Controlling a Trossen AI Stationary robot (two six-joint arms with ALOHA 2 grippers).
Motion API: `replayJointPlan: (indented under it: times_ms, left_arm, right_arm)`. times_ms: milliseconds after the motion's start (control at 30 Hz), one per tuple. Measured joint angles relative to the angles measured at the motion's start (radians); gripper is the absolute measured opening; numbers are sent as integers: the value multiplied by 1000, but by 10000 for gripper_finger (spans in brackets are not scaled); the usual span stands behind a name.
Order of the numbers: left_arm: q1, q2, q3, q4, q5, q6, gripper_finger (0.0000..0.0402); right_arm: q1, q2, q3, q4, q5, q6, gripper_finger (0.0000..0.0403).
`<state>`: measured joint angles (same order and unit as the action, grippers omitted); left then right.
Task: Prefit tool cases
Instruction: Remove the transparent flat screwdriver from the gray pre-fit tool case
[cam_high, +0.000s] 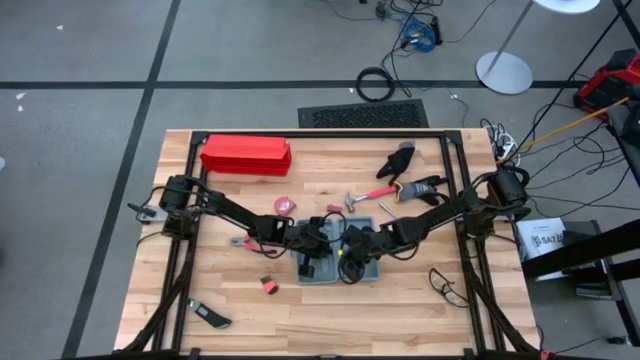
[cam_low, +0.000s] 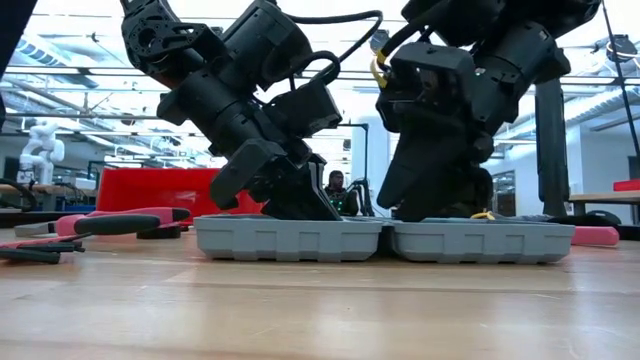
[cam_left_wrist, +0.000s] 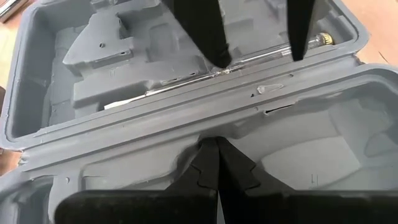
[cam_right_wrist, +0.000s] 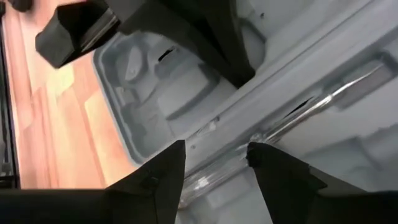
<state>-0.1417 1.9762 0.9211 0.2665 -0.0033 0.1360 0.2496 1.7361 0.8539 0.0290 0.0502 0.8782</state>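
Note:
The blue-grey tool case (cam_high: 338, 270) lies open and flat on the wooden table, its two halves side by side (cam_low: 290, 238) (cam_low: 480, 240). My left gripper (cam_left_wrist: 216, 163) is shut and reaches down into the left half, close to the hinge ridge (cam_left_wrist: 261, 93). My right gripper (cam_right_wrist: 214, 163) is open over the right half. Its fingers (cam_left_wrist: 214, 43) stand at a thin metal rod with a brass end (cam_left_wrist: 249, 61) that lies in a recess along the hinge. My left gripper rests its shut fingertips on the grey moulded inside of the case's left half (cam_left_wrist: 186, 163), just beside the hinge ridge. The fingers slant down from the table's left. My right gripper has its open fingers down by the rod (cam_right_wrist: 298, 115); whether they touch it I cannot tell.
A long red box (cam_high: 246, 155) sits at the far left. A hammer (cam_high: 365, 195), black gloves (cam_high: 402, 160) and a red roll (cam_high: 284, 205) lie behind the case. Red-handled pliers (cam_low: 120, 220) lie to its left. Small items (cam_high: 268, 286) (cam_high: 210, 318) lie near the front edge.

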Motion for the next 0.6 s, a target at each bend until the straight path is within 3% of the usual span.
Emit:
replayJointPlan:
  times_ms: [600]
  left_arm:
    - [4,-1,-3,-6,10,-1,0]
  right_arm:
    - [-11,58,0,103,-42,-11,183]
